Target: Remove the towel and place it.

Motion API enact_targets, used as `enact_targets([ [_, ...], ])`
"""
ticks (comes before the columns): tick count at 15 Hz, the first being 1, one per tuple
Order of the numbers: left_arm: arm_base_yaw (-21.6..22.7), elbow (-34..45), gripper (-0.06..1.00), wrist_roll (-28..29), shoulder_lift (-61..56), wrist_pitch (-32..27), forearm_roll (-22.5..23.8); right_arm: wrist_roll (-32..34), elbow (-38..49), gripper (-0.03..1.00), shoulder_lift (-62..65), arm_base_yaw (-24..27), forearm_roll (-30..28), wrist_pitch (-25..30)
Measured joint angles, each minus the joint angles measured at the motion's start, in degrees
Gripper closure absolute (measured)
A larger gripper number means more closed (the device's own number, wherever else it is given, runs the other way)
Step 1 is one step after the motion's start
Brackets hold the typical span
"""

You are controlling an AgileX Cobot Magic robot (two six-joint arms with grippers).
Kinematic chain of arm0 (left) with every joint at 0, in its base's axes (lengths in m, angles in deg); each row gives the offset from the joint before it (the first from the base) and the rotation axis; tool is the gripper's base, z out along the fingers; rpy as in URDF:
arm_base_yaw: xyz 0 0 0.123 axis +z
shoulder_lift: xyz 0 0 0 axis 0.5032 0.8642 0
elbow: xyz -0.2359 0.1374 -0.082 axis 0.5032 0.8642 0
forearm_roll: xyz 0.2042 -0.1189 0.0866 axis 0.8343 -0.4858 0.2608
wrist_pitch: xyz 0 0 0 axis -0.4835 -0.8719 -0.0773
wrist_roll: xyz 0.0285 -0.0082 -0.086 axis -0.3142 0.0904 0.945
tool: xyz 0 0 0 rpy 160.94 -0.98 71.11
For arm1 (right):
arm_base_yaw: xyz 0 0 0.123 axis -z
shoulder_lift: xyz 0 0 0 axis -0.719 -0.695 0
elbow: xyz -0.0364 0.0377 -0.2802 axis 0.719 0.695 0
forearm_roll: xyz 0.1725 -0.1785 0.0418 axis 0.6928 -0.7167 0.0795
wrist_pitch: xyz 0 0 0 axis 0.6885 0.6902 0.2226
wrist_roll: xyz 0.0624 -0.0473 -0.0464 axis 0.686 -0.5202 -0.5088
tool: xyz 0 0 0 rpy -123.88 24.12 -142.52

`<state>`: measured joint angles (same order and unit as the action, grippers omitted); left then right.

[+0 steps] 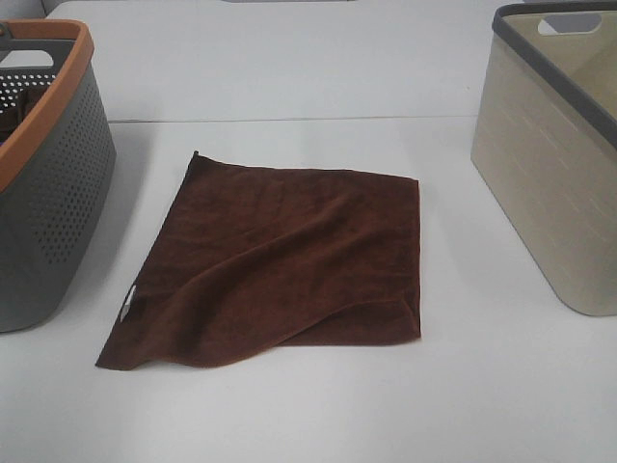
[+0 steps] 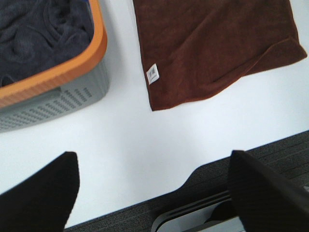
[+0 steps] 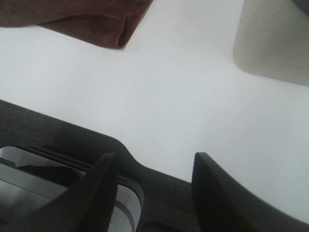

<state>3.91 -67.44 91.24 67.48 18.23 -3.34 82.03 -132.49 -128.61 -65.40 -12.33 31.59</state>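
Towel (image 1: 280, 265) lies spread on my white desk (image 1: 318, 415), dark brown, near the middle between two baskets and a little toward the near edge. One near corner is folded back on itself, and a small white tag (image 2: 152, 74) shows at the side facing the grey basket (image 1: 43, 183). That basket, perforated and rimmed in orange, stands at the desk's left edge with dark blue-grey cloth (image 2: 41, 34) inside it. A beige basket (image 1: 554, 164) with a grey rim stands at the right edge, well apart from the towel. My left pincer (image 2: 154, 191) hangs wide open above the desk's near edge, gripping nothing. My right pincer (image 3: 154, 193) is open too, empty, above the near edge beside the towel's folded corner (image 3: 120, 36).
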Motion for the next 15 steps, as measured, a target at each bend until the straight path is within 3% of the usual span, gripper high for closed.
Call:
enact_targets([
  [3, 0.00, 13.06, 0.15, 0.00, -15.13, 2.18, 0.06, 0.40, 9.05, 0.50, 13.41, 0.00, -0.57, 0.23],
  [6, 0.00, 21.03, 0.15, -2.41, -27.56, 2.64, 0.11, 0.46, 13.41, 0.50, 25.50, 0.00, -0.92, 0.17],
  [11, 0.00, 24.29, 0.15, -10.49, -36.96, 7.33, -1.26, -1.09, 13.75, 0.50, 40.45, 0.00, -1.55, -0.86],
  [13, 0.00, 24.47, 0.15, -13.87, -37.13, 7.96, -2.35, -2.06, 13.75, 0.50, 41.65, 0.00, -1.60, -0.97],
  [15, 0.00, 24.47, 0.15, -15.64, -37.18, 8.02, -3.72, -4.58, 14.95, 0.50, 41.77, 0.00, -1.49, -4.47],
])
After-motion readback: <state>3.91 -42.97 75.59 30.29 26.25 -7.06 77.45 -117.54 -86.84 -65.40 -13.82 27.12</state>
